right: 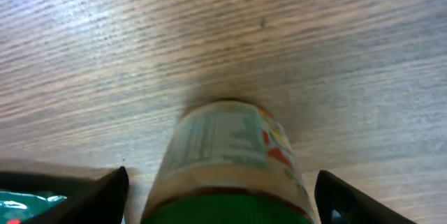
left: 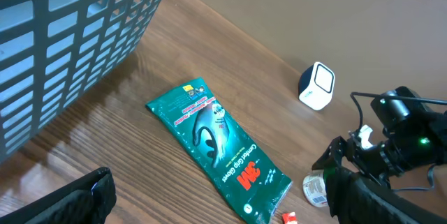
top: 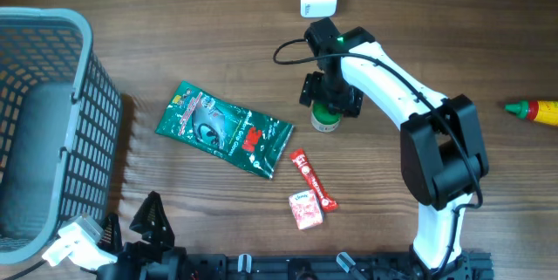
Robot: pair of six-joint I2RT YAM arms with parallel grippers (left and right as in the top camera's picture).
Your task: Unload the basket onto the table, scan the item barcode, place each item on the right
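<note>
Jar (right: 227,147), label blurry, lid cropped, between parted right tool (right: 227,192); left tool (left: 223,206) apart.

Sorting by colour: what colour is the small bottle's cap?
Green cap, clearest in right wrist view.

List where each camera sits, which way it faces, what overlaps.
Overhead: above table, facing straight down; right arm over jar, left end effector at bottom edge.
Left wrist: high, near left, facing across pouch toward scanner; own fingers at bottom corners.
Right wrist: just above jar, facing down along it; fingers flank it.
Shared: jar, all three.
</note>
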